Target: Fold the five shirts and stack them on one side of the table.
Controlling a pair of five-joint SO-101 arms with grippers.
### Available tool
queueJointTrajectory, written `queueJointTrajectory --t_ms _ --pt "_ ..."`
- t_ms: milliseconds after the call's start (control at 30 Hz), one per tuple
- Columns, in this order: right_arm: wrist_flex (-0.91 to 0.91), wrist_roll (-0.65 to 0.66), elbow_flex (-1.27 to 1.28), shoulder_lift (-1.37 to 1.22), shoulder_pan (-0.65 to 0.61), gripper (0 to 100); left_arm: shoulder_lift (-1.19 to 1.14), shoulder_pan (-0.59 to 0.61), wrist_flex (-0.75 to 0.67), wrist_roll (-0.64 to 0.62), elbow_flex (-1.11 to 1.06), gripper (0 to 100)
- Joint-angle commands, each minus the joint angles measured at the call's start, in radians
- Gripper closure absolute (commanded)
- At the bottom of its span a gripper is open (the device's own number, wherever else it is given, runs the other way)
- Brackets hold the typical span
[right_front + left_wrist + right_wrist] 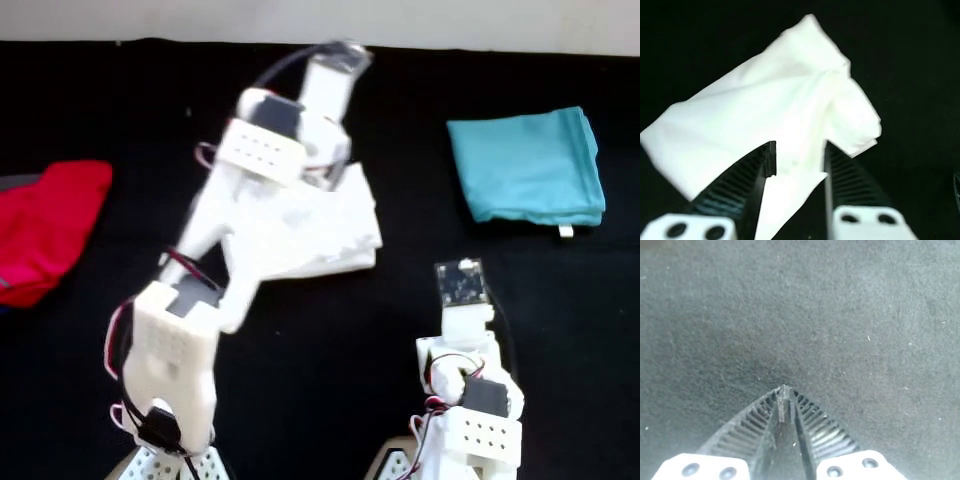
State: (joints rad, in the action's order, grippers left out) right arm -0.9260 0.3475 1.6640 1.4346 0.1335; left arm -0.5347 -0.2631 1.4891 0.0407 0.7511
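A white shirt (330, 235) lies crumpled and partly folded in the middle of the black table (330, 380). My left arm (240, 210) stretches over it from the near left. In the left wrist view my left gripper (799, 146) is open, and the white shirt (765, 110) lies between and beyond its fingers. A folded teal shirt (525, 165) rests at the far right. A red shirt (45, 230) lies bunched at the left edge. My right arm (465, 400) sits tucked at the near right, with my right gripper (785, 391) shut just above bare black cloth.
Black cloth covers the whole table. There is open room between the white shirt and the teal shirt, and along the front between the two arm bases.
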Motion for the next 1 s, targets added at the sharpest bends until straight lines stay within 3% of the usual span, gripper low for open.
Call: queueJointTrajectory --t_ms 0,200,467,667,867,967 --pt "-0.007 0.005 0.068 0.010 0.010 99.2 0.058 0.073 0.057 -0.008 0.041 98" --pt "-0.007 0.005 0.068 0.010 0.010 99.2 -0.024 0.114 0.150 -0.006 0.044 99" --pt "-0.007 0.005 0.068 0.010 0.010 99.2 -0.186 0.013 0.120 -0.005 0.050 99" --pt "-0.007 0.005 0.068 0.010 0.010 99.2 -0.211 -0.019 -0.193 -0.012 0.108 99" --pt "-0.007 0.005 0.068 0.010 0.010 99.2 -0.211 -0.015 -0.601 -0.009 0.084 99" --pt "-0.007 0.005 0.068 0.010 0.010 99.2 -0.203 -0.013 -0.647 -0.008 0.087 99"
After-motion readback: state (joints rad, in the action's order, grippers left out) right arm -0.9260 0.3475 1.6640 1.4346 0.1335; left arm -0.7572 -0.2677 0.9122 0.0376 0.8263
